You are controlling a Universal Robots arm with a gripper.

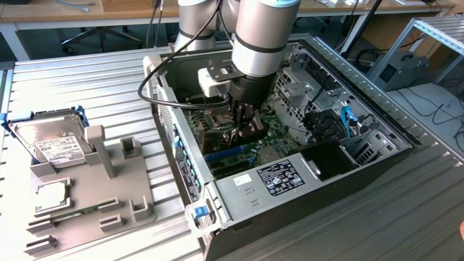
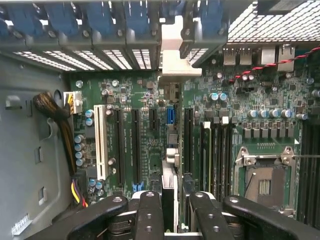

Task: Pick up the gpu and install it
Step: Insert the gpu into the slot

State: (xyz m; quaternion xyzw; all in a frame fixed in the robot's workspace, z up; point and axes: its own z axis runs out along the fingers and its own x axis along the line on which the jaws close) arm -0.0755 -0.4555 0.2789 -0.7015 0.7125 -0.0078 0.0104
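Note:
The gpu (image 2: 170, 162) shows edge-on in the wrist view as a thin card standing on edge over the green motherboard (image 2: 250, 125). Its pale metal bracket (image 2: 172, 47) stops short of the case's rear slot openings. My gripper (image 2: 170, 215) is shut on the card, with a black finger (image 2: 149, 212) on each side of it. In the exterior view the gripper (image 1: 245, 124) is low inside the open computer case (image 1: 239, 217), holding the dark card (image 1: 252, 132) just above the board. The card lines up with a short blue slot (image 2: 170, 117). Whether it sits in a slot I cannot tell.
A white slot (image 2: 100, 142) and long black slots (image 2: 135, 145) flank the card, with the CPU socket (image 2: 265, 180) beyond. The power supply (image 1: 275, 179) and drive cages (image 1: 340, 130) crowd the case. Outside, a grey holder (image 1: 94, 201) carries a hard drive (image 1: 54, 142) and a memory stick (image 1: 73, 215).

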